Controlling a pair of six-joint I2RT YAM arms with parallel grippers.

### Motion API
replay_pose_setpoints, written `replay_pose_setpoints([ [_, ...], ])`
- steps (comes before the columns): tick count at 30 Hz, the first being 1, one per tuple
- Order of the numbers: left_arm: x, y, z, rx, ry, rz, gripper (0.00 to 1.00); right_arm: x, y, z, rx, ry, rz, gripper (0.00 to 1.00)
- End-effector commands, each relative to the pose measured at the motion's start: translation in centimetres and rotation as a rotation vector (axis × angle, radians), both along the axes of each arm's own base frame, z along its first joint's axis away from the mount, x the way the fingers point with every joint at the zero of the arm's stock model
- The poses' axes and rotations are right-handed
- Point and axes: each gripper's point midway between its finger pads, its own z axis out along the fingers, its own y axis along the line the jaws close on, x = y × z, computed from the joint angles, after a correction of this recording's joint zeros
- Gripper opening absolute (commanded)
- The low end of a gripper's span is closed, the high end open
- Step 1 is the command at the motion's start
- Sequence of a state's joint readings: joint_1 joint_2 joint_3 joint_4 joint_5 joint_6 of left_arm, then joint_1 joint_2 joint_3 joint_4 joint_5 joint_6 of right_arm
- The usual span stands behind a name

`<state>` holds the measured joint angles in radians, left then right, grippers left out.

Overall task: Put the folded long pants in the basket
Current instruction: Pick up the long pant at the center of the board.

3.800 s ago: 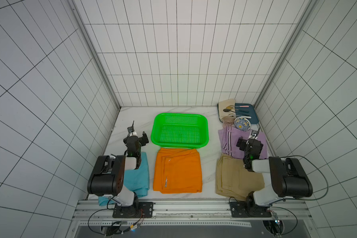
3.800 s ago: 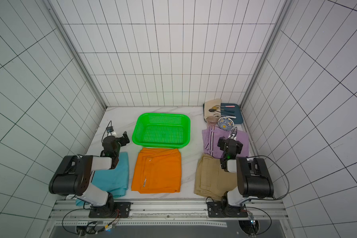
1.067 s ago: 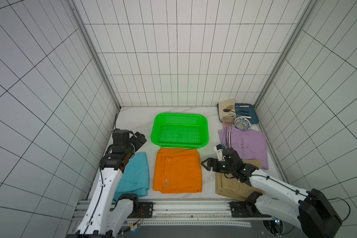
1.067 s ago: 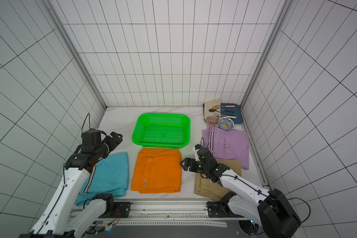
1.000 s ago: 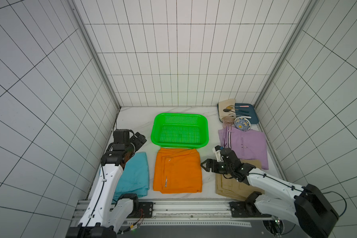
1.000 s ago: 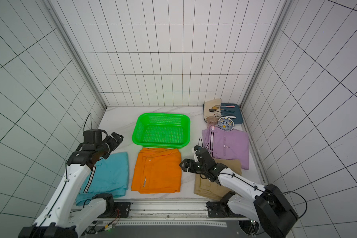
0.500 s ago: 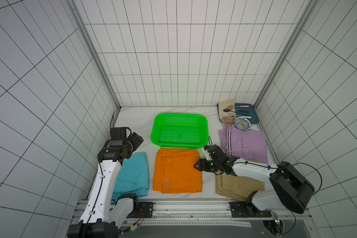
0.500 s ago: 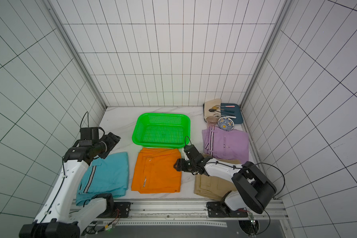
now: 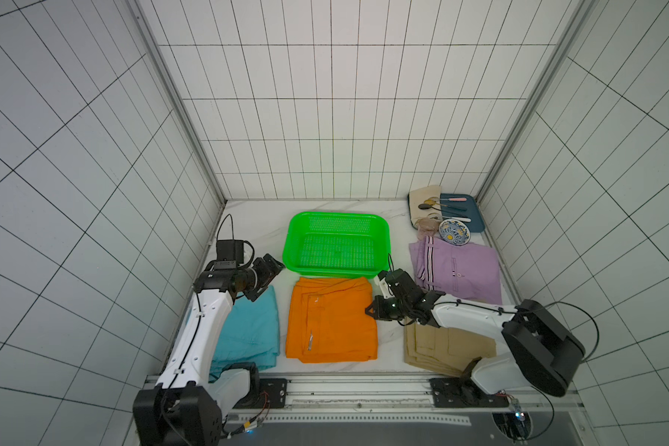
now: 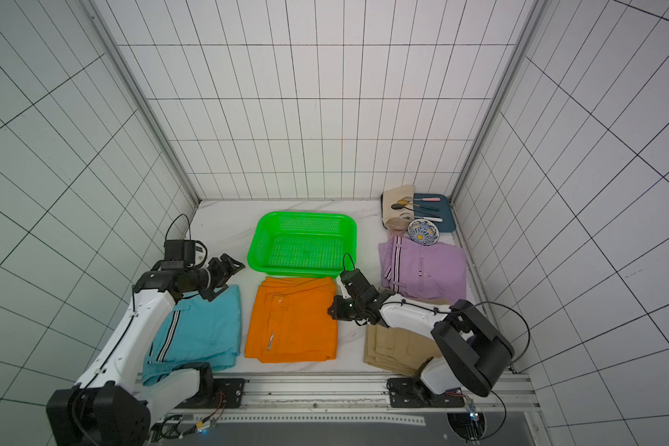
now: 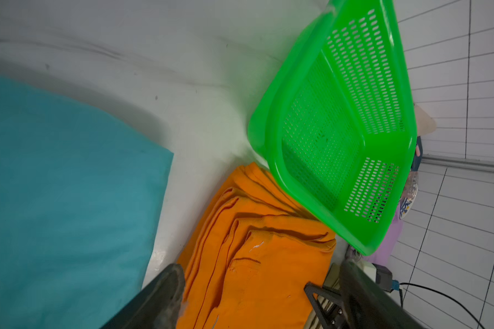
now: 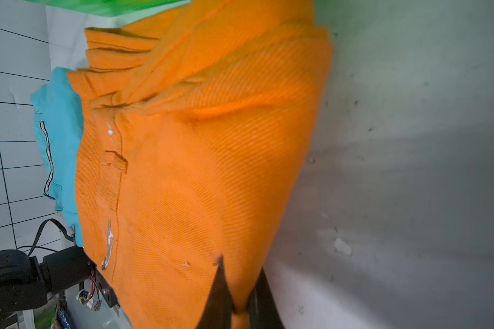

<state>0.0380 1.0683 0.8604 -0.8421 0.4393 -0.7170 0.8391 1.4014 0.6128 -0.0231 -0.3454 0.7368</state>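
Step in hand, by my reading: the first pick, a grasp on the orange pants (image 9: pixel 331 320). The right hand (image 12: pixel 238 284) is pinched narrow on that bundle's right edge, with a fold of orange cloth caught between its fingers in the right wrist view. The rest of the bundle lies flat on the bench (image 9: pixel 255 228), and no lift shows. The orange pants sit mid-bench toward the front edge, their far end right up against the near rim of the basket (image 9: pixel 337 273), which stands empty. The left hand (image 9: pixel 269 280) is wide and holds nothing. It hovers over the far corner of the teal pants (image 9: pixel 253 328), near the basket's left side. The lilac pants (image 9: pixel 460 270) and tan pants (image 9: pixel 441 347) lie flat along the right edge. None of the four is in the basket. Next move probably calls for a lift high enough to clear the rim, then a short carry rearward. A one-edge pinch may let the fold fall open, so the left hand taking the opposite edge looks wise.
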Motion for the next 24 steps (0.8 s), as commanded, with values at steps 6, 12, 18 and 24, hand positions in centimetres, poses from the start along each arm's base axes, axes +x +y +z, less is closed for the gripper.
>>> replay_pose_setpoints([
  [6,-5.3,-5.7,-4.1,0.091,0.011,-0.139,0.89,0.5,-5.5,-0.4,-0.096,-0.033,-0.134,0.0],
  [12,-4.8,-6.9,-8.1,0.07,0.028,-0.157,0.9,0.4,-5.2,-1.6,-0.096,0.047,-0.125,0.0],
  [18,-4.1,-9.7,-11.3,-0.015,0.063,-0.228,0.89,0.5,-5.2,-1.5,-0.086,0.046,-0.13,0.0],
  [24,-4.6,-9.8,-12.2,0.019,0.074,-0.218,0.82,0.7,-5.2,-1.3,-0.085,0.037,-0.135,0.0],
])
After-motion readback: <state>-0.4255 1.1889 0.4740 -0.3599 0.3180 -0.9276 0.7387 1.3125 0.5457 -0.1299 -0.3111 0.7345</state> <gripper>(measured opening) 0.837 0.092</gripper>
